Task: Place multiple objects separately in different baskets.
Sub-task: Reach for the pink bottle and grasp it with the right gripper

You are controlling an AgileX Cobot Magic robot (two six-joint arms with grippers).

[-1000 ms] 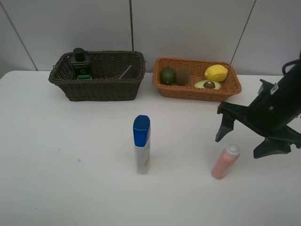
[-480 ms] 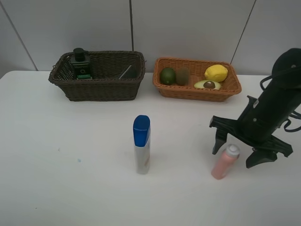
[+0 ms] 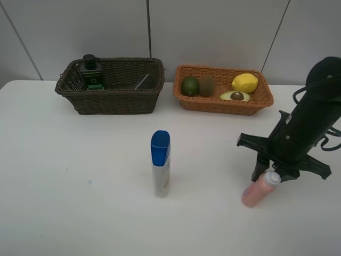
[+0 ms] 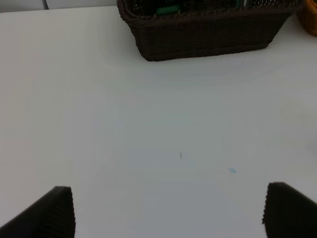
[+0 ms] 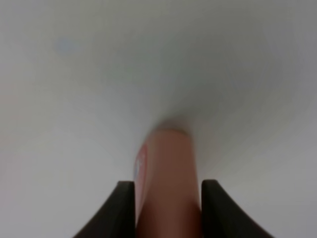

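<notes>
Where the bench (image 3: pixel 80 186) comes nearest the high camera, at about 4 o'clock from its middle, the pink bottle (image 3: pixel 256 193) leans with its white cap tipped toward 1 o'clock. The right tool (image 3: pixel 270 178) is pressed together on its upper end. The right wrist view shows one dark finger (image 5: pixel 121 210) hard against each side of the pink body. At 9 o'clock from that bottle, well apart from it, the blue-capped white bottle (image 3: pixel 160 165) stands upright and alone near the bench's middle. The left tool (image 4: pixel 171 210) does not show in the high view. Its own camera shows its two fingers spread wide over bare bench, pinching nothing, with the dark brown basket (image 3: pixel 112 101) farther off. That basket sits at 11 o'clock from the blue-capped bottle, close to the back wall. It holds the dark green pump bottle (image 3: pixel 91 72) upright at its 9 o'clock end and the grey-black eraser block (image 3: pixel 143 81) toward its 3 o'clock end. Just beside it, at 1 o'clock from the blue-capped bottle, the orange-tan basket (image 3: pixel 213 104) holds the fruit. The green avocado (image 3: pixel 189 85) and the brown kiwi (image 3: pixel 206 85) lie side by side at its 9 o'clock end. The halved avocado (image 3: pixel 235 96) and the yellow lemon (image 3: pixel 244 82) lie toward 3 o'clock.
</notes>
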